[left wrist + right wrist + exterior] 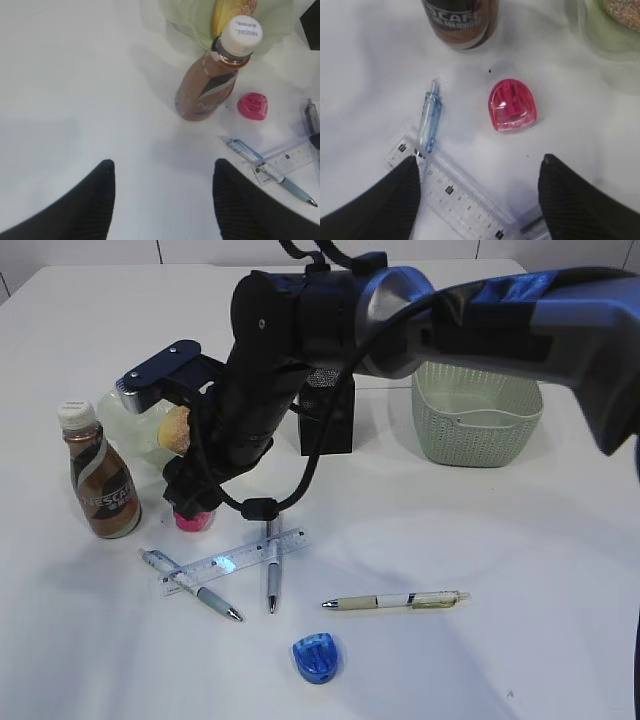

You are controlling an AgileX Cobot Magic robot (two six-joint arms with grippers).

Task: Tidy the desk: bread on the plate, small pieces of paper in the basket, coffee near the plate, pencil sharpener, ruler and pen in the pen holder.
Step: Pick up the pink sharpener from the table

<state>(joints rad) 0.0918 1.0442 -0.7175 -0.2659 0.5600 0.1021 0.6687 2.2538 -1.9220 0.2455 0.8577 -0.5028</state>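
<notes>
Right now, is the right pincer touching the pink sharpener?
Apart. The right wrist view shows bare desk between the open right pincer and the pink sharpener.

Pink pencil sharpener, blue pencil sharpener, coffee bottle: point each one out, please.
pink pencil sharpener point(512, 105): right wrist view, on its translucent top face.
blue pencil sharpener point(316, 656): exterior view, on the middle of its body.
coffee bottle point(209, 86): left wrist view, on the brown side below the cap.
</notes>
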